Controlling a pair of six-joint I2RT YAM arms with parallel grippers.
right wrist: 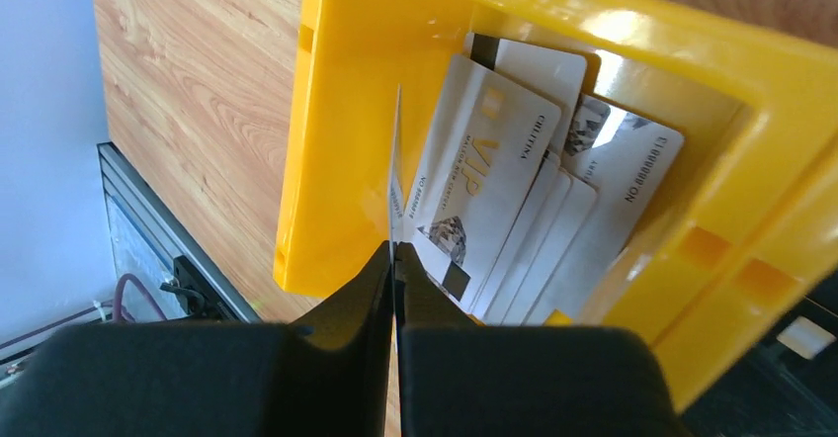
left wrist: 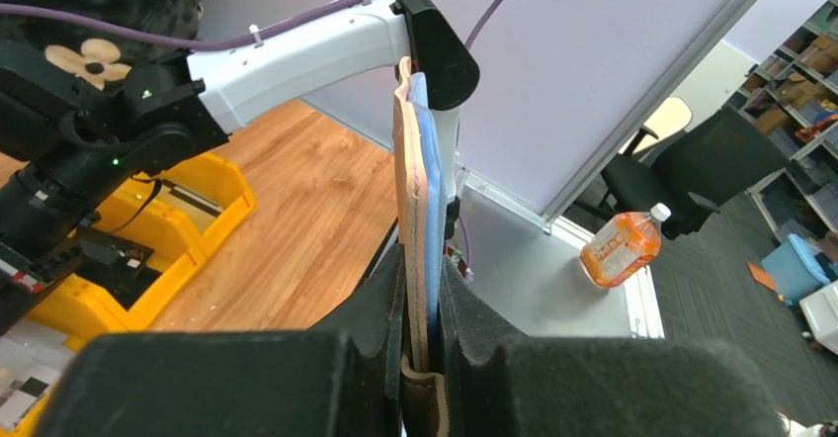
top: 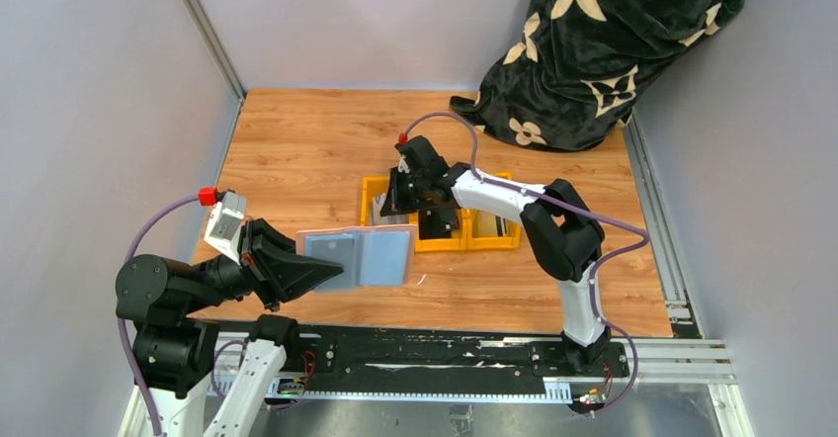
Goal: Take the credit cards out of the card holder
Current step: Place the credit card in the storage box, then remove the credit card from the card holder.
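Note:
My left gripper (top: 326, 271) is shut on the grey-blue card holder (top: 361, 257) and holds it open above the table's near edge. In the left wrist view the holder (left wrist: 420, 200) shows edge-on, tan and blue, clamped between my fingers (left wrist: 422, 304). My right gripper (top: 398, 200) is over the left yellow bin (top: 371, 192). In the right wrist view it (right wrist: 395, 259) is shut on one thin credit card (right wrist: 396, 175), seen edge-on over the bin (right wrist: 336, 140). Several whitish credit cards (right wrist: 494, 190) lie stacked in that bin.
Two more yellow bins adjoin on the right, with a black object (top: 440, 222) in the middle bin. A black flower-patterned cloth (top: 603, 42) is heaped at the back right. Grey walls enclose the wooden table (top: 316, 150). An orange bottle (left wrist: 621, 247) lies beyond the table.

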